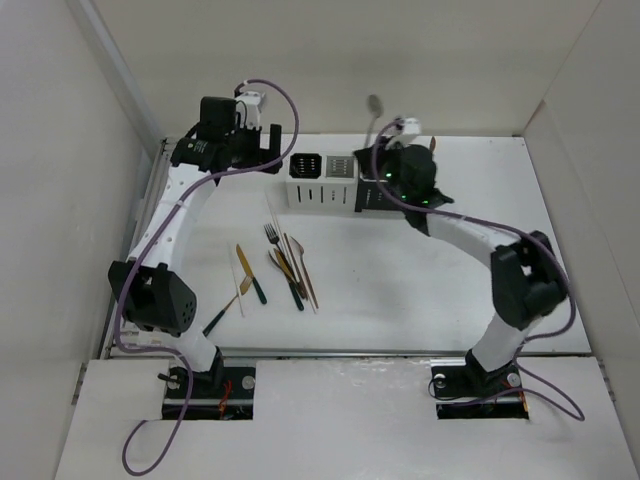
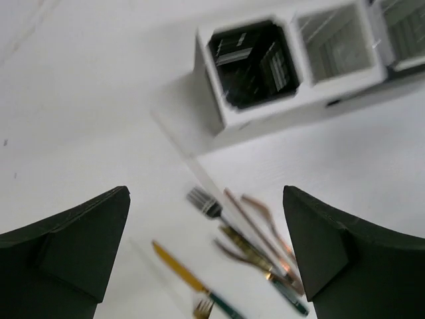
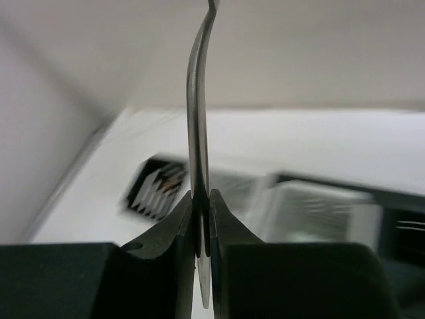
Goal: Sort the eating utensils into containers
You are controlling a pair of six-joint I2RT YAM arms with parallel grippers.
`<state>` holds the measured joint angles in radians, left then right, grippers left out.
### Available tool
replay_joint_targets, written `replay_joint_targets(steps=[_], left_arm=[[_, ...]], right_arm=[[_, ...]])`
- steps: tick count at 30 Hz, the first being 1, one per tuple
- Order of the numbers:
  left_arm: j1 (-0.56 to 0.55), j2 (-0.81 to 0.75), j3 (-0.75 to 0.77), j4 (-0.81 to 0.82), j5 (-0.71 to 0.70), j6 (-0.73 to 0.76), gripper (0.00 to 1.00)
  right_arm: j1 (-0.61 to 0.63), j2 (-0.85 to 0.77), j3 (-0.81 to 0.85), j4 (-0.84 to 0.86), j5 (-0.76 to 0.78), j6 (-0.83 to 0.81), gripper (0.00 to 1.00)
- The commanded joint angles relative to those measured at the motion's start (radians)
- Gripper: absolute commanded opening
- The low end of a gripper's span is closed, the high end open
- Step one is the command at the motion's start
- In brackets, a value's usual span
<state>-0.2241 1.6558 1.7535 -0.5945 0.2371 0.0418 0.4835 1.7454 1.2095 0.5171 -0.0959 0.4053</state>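
Note:
The containers [image 1: 320, 192] stand in a row at the back middle of the table; their right end is hidden under my right arm. Several utensils [image 1: 283, 266] lie loose on the table in front of them: forks, knives and copper sticks, some gold with dark handles. My left gripper [image 1: 272, 150] is open and empty, hovering left of the black end box [image 2: 254, 63], with the utensils [image 2: 247, 244] seen below it. My right gripper [image 1: 383, 152] is shut on a silver spoon [image 1: 375, 105], held upright above the containers [image 3: 312, 206]; its bowl rises above the closed fingers [image 3: 176, 232].
White walls enclose the table on the left, back and right. A metal rail runs along the left edge [image 1: 150, 200]. The right half of the table [image 1: 480, 190] holds only my right arm and the right end of the container row.

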Motion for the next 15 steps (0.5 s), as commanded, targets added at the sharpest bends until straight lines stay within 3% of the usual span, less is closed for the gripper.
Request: replay_joint_targets(steps=[1, 3, 7, 15], left_arm=[[0.04, -0.08, -0.145, -0.034, -0.081, 0.117, 1.0], [0.04, -0.094, -0.236, -0.013, -0.113, 0.159, 0.95], [0.04, -0.134, -0.461, 0.005, -0.122, 0.194, 0.85], [0.04, -0.154, -0.615, 0.038, -0.125, 0.185, 0.83]], right_arm=[[-0.075, -0.151, -0.07, 0.061, 0.381, -0.118, 0.0], [-0.103, -0.162, -0.094, 0.049, 0.509, -0.172, 0.0], [-0.166, -0.118, -0.094, 0.017, 0.545, -0.191, 0.0], [-0.178, 0.009, -0.005, -0.008, 0.613, -0.18, 0.0]])
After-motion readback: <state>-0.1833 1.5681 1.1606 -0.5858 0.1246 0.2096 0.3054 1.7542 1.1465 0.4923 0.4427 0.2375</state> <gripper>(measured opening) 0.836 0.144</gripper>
